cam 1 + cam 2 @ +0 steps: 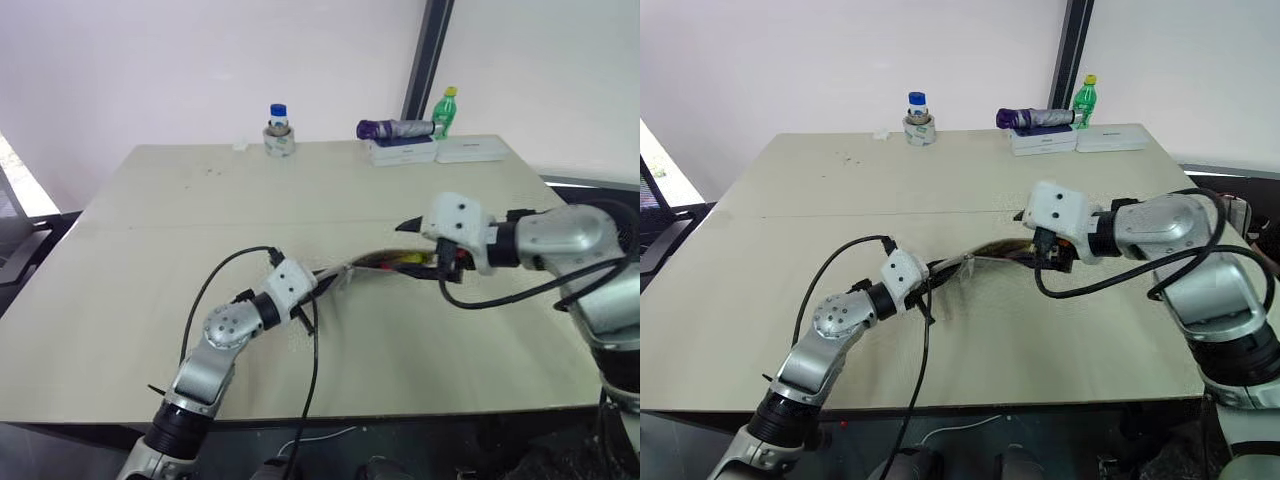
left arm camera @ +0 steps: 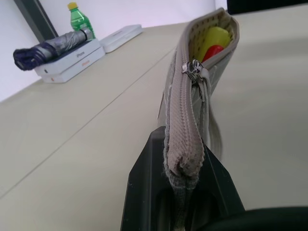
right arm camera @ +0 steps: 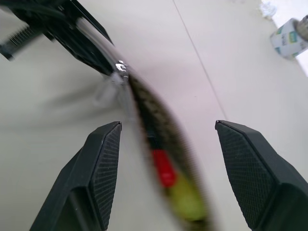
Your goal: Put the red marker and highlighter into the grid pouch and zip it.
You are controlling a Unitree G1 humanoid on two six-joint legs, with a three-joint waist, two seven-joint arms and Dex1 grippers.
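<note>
The grid pouch hangs lifted off the table, stretched between my two grippers. My left gripper is shut on its closed end, with the zipper edge turned up. The zipper pull sits partway along, and the far end gapes open. Inside that opening lie the red marker's cap and the yellow highlighter. My right gripper is open, its fingers standing wide on either side of the pouch's open end without touching it. The red marker and the highlighter show between them.
At the table's far edge stand a blue-capped jar, a folded purple umbrella on a white box, another white box and a green bottle. My left arm's black cable loops over the near table.
</note>
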